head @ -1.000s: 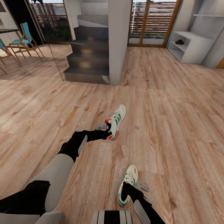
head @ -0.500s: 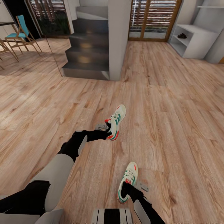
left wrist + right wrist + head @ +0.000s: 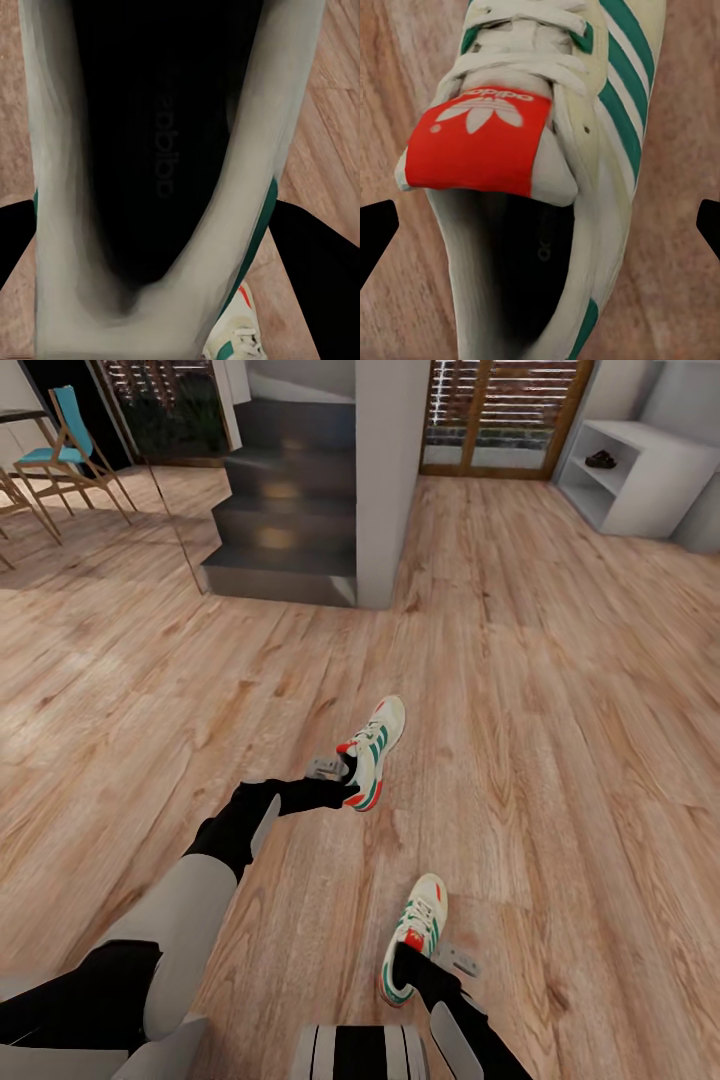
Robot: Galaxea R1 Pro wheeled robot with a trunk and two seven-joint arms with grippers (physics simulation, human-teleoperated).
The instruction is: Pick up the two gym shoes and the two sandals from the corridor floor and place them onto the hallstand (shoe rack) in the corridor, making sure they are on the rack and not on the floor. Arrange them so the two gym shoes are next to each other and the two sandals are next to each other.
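Two gym shoes, only the far one held. Head view: left gripper (image 3: 345, 775) is clamped on the heel of the far shoe (image 3: 375, 745), toe pointing about 1 o'clock over the floor (image 3: 560, 760). Right gripper (image 3: 405, 968) is open over the near shoe (image 3: 415, 935) at its heel, also toe to 1 o'clock. Left wrist view looks straight into the dark opening of that arm's shoe (image 3: 150, 150); right wrist view shows the red tongue of the other (image 3: 510, 142). Rack (image 3: 640, 480) sits way off at 2 o'clock with a dark sandal (image 3: 601, 459) on its shelf. Stairs (image 3: 280, 510) at 11.
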